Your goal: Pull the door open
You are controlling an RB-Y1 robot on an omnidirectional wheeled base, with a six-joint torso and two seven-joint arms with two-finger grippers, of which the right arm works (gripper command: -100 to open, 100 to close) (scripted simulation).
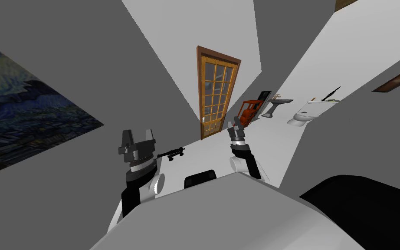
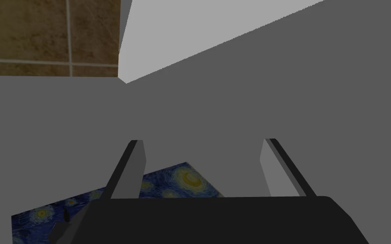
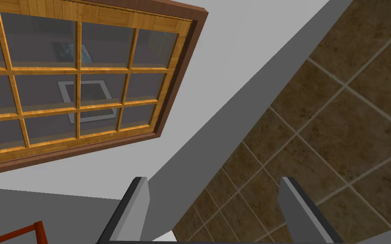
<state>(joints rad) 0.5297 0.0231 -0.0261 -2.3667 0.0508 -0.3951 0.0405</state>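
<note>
The door, wood-framed with glass panes, stands well ahead at the room's far end. The right end effector points toward it with fingers spread and empty, probably readied for gripping. The left end effector, likewise parted, hangs aside.

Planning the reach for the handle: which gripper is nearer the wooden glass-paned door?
Right. The right gripper hangs before the door, near its lower end, not touching; the left gripper sits farther off, toward the grey wall.
</note>
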